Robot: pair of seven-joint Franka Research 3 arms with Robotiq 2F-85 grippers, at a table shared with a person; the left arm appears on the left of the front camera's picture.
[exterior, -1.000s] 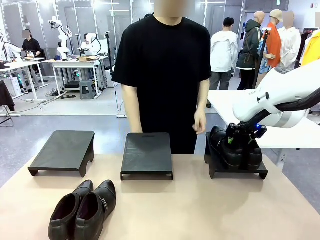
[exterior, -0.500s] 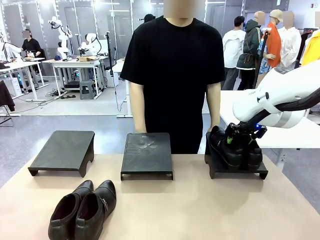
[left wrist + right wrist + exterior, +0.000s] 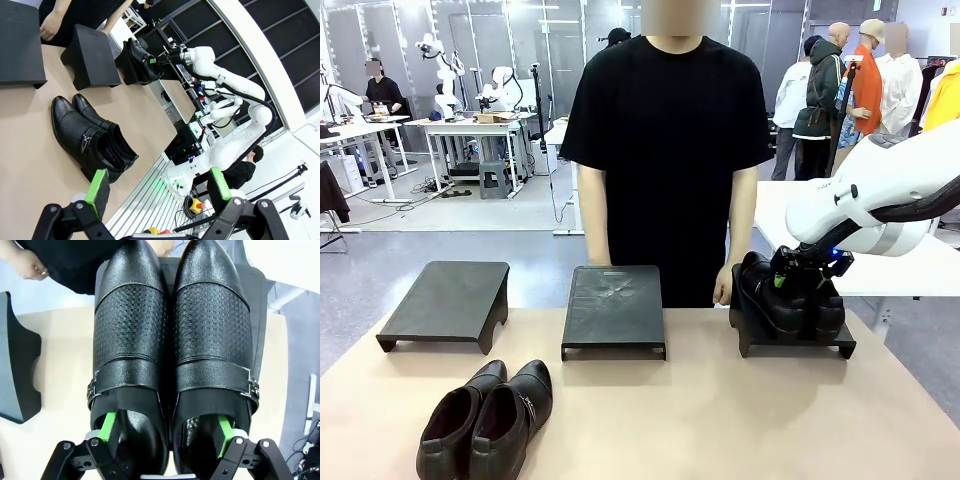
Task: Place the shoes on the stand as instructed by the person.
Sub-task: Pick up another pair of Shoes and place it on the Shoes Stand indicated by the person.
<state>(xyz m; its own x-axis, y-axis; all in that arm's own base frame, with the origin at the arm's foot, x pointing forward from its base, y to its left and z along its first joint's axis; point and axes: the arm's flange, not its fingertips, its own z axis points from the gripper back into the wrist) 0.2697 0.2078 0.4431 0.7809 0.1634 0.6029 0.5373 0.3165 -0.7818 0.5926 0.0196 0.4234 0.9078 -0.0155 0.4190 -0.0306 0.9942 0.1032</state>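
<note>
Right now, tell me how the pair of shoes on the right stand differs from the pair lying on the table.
The stand pair sits raised on the right stand; the table pair lies on the table at the robot's left. The right claw has a finger in each stand-pair shoe; nothing touches the table pair. Both are glossy black, side by side, with buckled straps.

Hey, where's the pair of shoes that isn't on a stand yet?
In the front view, that pair sits side by side on the table, robot's near left, just in front of the left stand.
</note>
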